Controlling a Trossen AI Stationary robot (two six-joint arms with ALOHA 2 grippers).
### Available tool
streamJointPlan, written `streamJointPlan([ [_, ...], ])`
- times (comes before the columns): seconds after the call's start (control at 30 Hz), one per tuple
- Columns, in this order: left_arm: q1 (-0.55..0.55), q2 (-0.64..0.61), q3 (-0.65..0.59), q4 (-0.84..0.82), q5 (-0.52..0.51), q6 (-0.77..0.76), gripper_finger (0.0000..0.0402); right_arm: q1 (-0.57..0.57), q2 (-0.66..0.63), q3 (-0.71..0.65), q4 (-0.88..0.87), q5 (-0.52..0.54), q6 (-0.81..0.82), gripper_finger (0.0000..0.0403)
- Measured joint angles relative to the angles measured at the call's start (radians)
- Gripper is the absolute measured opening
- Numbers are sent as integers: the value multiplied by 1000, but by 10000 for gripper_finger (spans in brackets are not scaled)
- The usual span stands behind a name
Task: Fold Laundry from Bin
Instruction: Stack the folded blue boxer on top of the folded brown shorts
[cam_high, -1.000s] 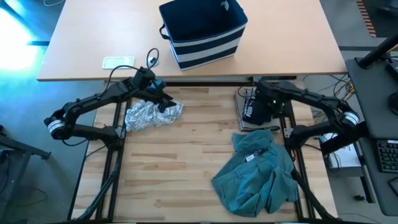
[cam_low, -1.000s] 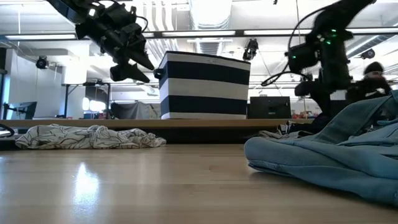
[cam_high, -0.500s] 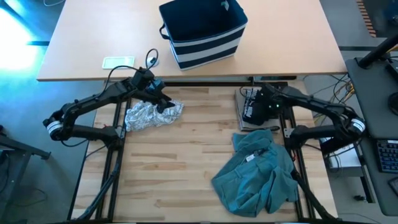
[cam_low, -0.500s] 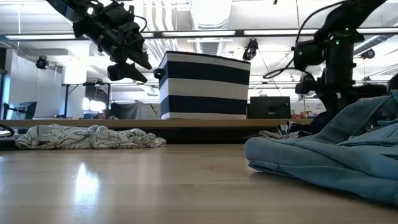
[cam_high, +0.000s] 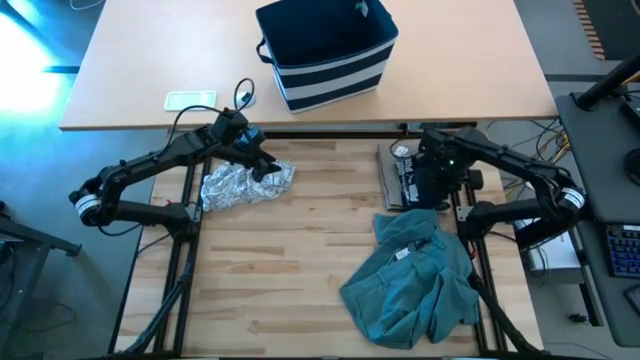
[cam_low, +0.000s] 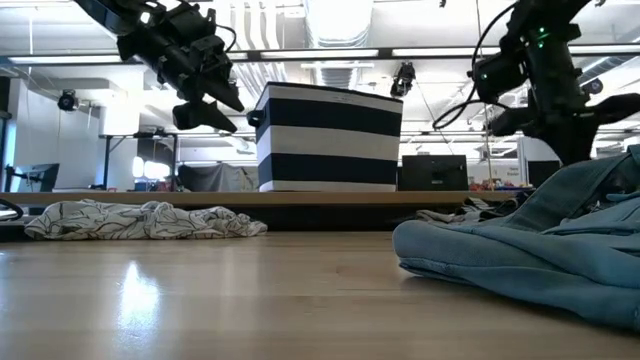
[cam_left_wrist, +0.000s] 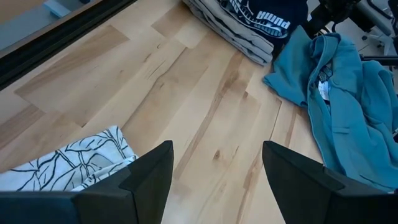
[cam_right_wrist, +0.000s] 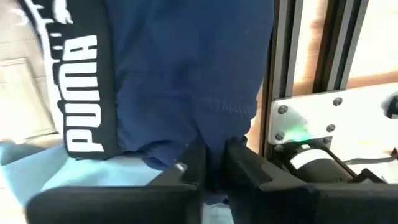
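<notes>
We note the right pincer (cam_right_wrist: 211, 168) pinched shut on the navy garment's (cam_right_wrist: 186, 81) near edge — directly below it; left pincer (cam_left_wrist: 214, 180) open, empty, well apart.

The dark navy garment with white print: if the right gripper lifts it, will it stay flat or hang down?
Probably it hangs: the navy garment is soft cloth, bunching between the right gripper fingers. Likely light, and its folds may open.

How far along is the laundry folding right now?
Done: garments are out of the bin. In hand: the right gripper pinches the navy garment on the folded stack. Left: the teal garment and patterned garment lie crumpled; the left gripper hovers open.
</notes>
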Motion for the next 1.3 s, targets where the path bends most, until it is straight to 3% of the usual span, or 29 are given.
streamJointPlan([
  [0.2,0,-8,0,-16,0,0,230,0,29,-39,9,30,-31,121],
  [0.43,5,-54,0,-52,0,-6,230,54,50,117,94,74,-67,197],
  [0.7,8,-82,0,-77,0,-26,230,65,276,259,63,108,-198,204],
  [1.03,8,-114,0,-155,-53,-26,230,73,534,268,251,267,-270,203],
  [1.3,8,-130,0,-165,-100,-27,230,140,539,275,273,3,-379,203],
])
